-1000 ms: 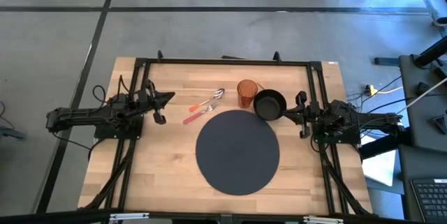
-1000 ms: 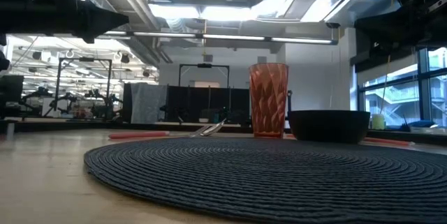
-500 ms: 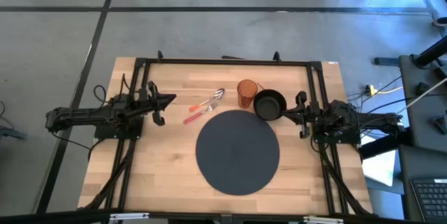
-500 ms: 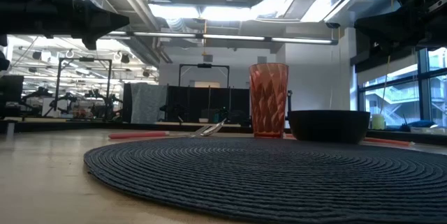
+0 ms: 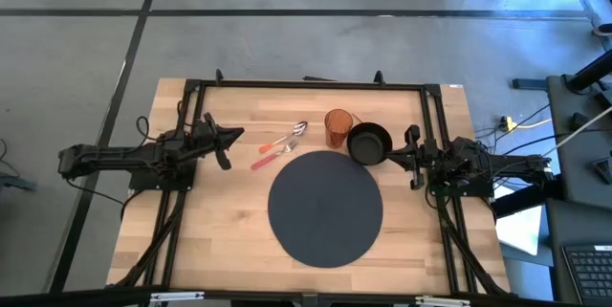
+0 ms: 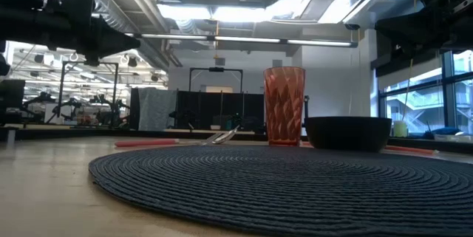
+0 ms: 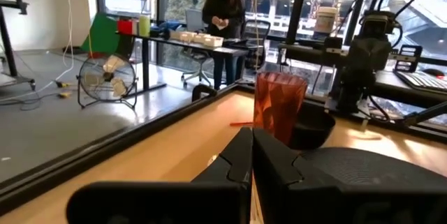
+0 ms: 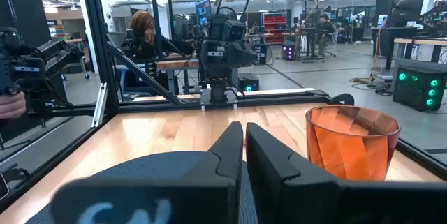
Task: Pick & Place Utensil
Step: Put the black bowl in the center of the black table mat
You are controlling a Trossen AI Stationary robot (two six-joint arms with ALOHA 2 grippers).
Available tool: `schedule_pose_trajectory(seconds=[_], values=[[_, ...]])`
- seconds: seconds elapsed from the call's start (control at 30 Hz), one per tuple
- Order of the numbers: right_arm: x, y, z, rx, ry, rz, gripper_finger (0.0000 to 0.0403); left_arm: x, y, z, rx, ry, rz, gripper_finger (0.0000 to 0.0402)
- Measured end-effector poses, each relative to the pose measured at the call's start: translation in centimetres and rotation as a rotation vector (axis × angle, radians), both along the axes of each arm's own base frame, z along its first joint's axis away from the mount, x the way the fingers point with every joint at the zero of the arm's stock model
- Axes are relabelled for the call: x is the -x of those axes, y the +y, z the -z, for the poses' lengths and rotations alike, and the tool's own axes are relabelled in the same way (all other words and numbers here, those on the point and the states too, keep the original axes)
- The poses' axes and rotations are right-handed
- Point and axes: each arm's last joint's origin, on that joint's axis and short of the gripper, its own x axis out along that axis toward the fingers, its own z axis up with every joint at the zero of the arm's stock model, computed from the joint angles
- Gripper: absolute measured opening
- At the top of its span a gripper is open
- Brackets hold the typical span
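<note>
Two utensils lie flat on the wooden table left of the cup: a spoon (image 5: 290, 139) with a silver bowl, and a second one with a red handle (image 5: 265, 161). In the low view the spoon (image 6: 222, 136) shows behind the mat. My left gripper (image 5: 237, 136) (image 7: 251, 151) is shut, hovers left of the utensils and points at them. My right gripper (image 5: 390, 157) (image 8: 244, 146) is shut too and waits at the table's right side, beside the black bowl (image 5: 369, 142).
A round dark woven placemat (image 5: 325, 207) lies in the table's middle. An orange ribbed cup (image 5: 337, 127) (image 7: 279, 104) stands at its far edge, with the black bowl (image 6: 347, 132) next to it. A black frame (image 5: 306, 84) runs around the table. A person (image 7: 225, 4) stands far behind.
My left gripper has dipped a little in the low view. It has stayed shut. The utensils, cup and bowl have not moved.
</note>
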Motion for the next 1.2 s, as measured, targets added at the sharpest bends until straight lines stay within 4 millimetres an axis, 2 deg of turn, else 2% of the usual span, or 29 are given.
schedule_pose_trajectory(seconds=[0.4, 1.2], values=[[0.00, 0.00, 0.00, 0.000, 0.000, 0.000, 0.0021, 0.02, 0.00, -0.56, -0.046, -0.039, -0.004, 0.0004], [0.00, 0.00, 0.00, 0.000, 0.000, 0.000, 0.0021, 0.04, 0.05, -0.41, -0.060, -0.014, -0.024, 0.0004]])
